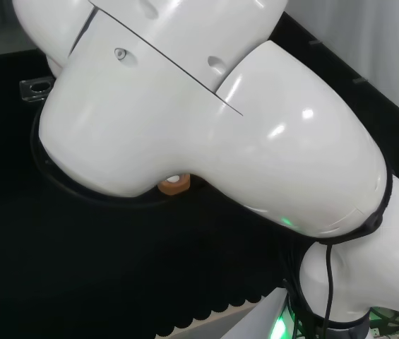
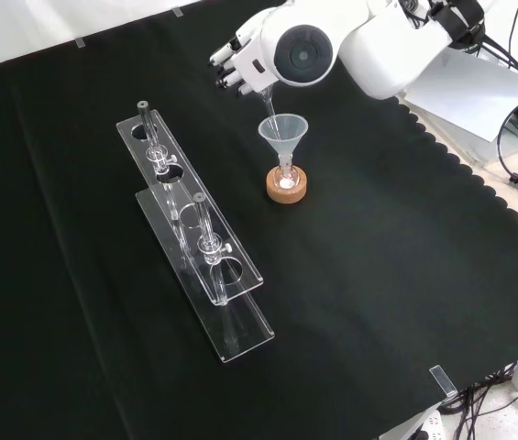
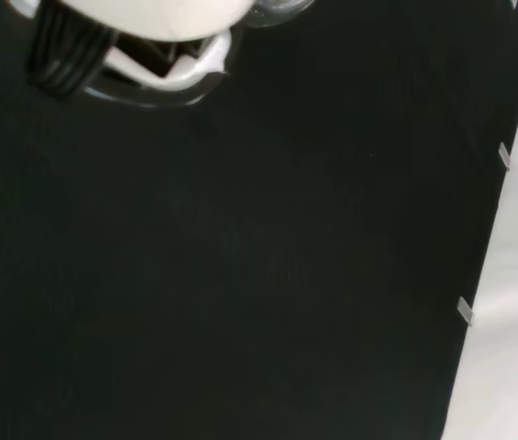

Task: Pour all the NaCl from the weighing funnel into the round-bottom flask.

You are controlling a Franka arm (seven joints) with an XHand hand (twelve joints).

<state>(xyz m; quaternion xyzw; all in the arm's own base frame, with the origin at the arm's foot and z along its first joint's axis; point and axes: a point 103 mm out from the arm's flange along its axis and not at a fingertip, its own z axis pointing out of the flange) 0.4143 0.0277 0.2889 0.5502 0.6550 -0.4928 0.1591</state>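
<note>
Table: black cloth over the whole work area, scalloped edge at front view right, pale floor and cables beyond it.

Arm link blocks most of the head view. In front view the link with the round grey cap stands in front of the hand, which comes in from the top.

Clear acrylic rack sits left of centre in front view, holes along its top, two slim glass pieces upright in it. Well apart from the pour site, not in the way.

Pour site: round-bottom flask on a cork ring, with a clear funnel seated in its neck. The ring also peeks out under the link in head view.

Key relation: weighing funnel hangs from the hand, long axis steep, near vertical, outlet tip down inside the wide funnel mouth. So the flask lies straight below the fingers, slightly toward the camera in front view.

Fingers look curled around the weighing funnel's upper end, though the link hides the actual contact. Can't make out salt in the glass.

Judgement: pour is under way or nearly done. Hold the tip over the mouth; sideways drift could tip the funnel.
</note>
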